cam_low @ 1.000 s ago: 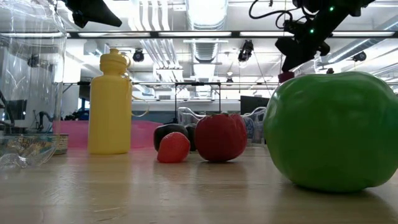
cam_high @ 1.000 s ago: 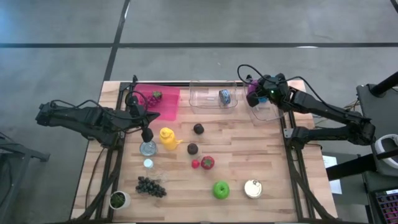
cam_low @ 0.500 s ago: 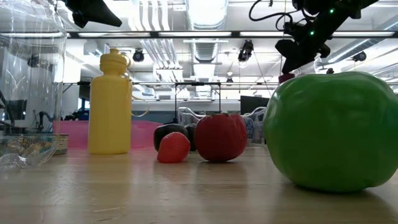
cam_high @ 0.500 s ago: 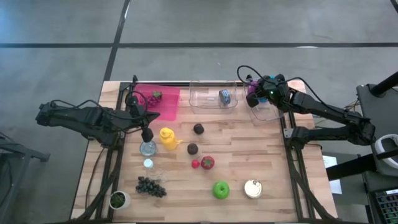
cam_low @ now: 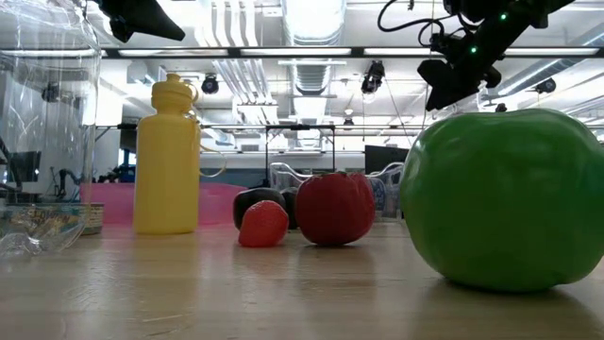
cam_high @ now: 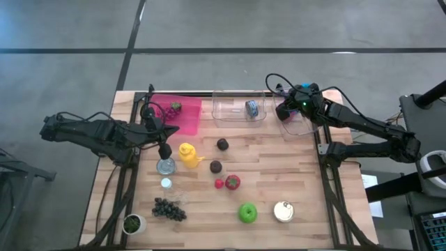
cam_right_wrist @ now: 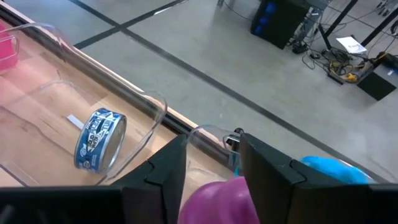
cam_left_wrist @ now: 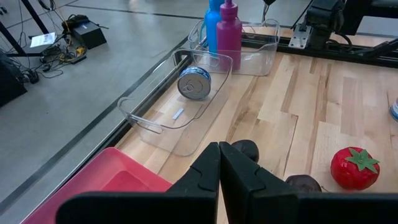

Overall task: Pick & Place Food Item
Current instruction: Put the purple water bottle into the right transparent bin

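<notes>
1. Presently the right gripper [cam_right_wrist: 211, 167] hangs over the clear bin [cam_high: 301, 125], fingers parted around the magenta bottle [cam_right_wrist: 217, 202] cap.
2. Likely light, rigid, slick plastic; the neck suits gripping.
3. Left gripper [cam_left_wrist: 221, 171] waits, fingers pressed together.

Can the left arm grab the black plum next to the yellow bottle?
Probably yes. The left hand hangs shut just beside the yellow bottle, and the plum lies right past it on bare wood. It may need to go around the bottle.
</notes>
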Robot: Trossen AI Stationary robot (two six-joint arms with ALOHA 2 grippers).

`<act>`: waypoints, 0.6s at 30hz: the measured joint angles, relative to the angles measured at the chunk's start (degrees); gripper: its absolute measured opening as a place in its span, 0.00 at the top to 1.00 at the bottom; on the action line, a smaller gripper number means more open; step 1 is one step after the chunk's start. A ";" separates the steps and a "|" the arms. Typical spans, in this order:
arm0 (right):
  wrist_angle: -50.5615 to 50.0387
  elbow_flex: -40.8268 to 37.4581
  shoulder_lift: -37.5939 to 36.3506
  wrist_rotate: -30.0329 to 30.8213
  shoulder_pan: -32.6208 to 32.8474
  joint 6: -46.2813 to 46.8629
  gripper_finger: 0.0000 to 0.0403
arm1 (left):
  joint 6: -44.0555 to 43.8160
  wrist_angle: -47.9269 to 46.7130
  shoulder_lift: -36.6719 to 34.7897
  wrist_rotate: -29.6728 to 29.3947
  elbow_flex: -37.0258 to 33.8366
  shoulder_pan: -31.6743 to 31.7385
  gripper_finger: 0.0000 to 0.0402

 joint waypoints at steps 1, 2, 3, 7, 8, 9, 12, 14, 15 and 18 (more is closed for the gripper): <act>0.00 -0.02 0.00 0.00 -0.01 0.00 0.62 | 0.01 0.00 0.00 0.00 0.00 0.00 0.97; 0.00 -0.02 0.00 0.00 -0.01 0.00 0.61 | 0.00 0.01 0.00 0.00 0.00 0.00 0.97; 0.00 -0.01 0.00 0.01 -0.01 0.00 0.61 | 0.00 0.00 0.00 0.00 0.00 0.00 0.97; -0.02 -0.02 0.00 0.02 -0.01 0.00 0.58 | 0.00 0.01 0.00 0.00 0.00 0.02 0.97; -0.02 -0.02 0.00 0.02 -0.01 0.00 0.58 | 0.00 0.00 0.01 0.00 0.00 0.02 0.97; -0.02 0.01 0.00 0.02 -0.01 0.00 0.57 | 0.00 0.00 0.00 0.00 0.00 0.02 0.97; -0.73 0.42 0.00 0.02 0.00 -0.01 0.56 | 0.00 0.00 0.00 0.00 0.00 0.02 0.97; -1.96 1.62 -0.05 0.02 0.01 -0.02 0.56 | 0.00 0.00 0.00 -0.02 0.00 0.02 0.97; -3.08 2.49 -0.12 0.01 0.01 0.00 0.57 | 0.00 0.00 0.00 0.00 0.00 0.02 0.97; -8.14 5.67 -0.13 -0.79 0.06 1.20 0.58 | 0.02 0.00 0.00 0.00 0.00 0.02 0.97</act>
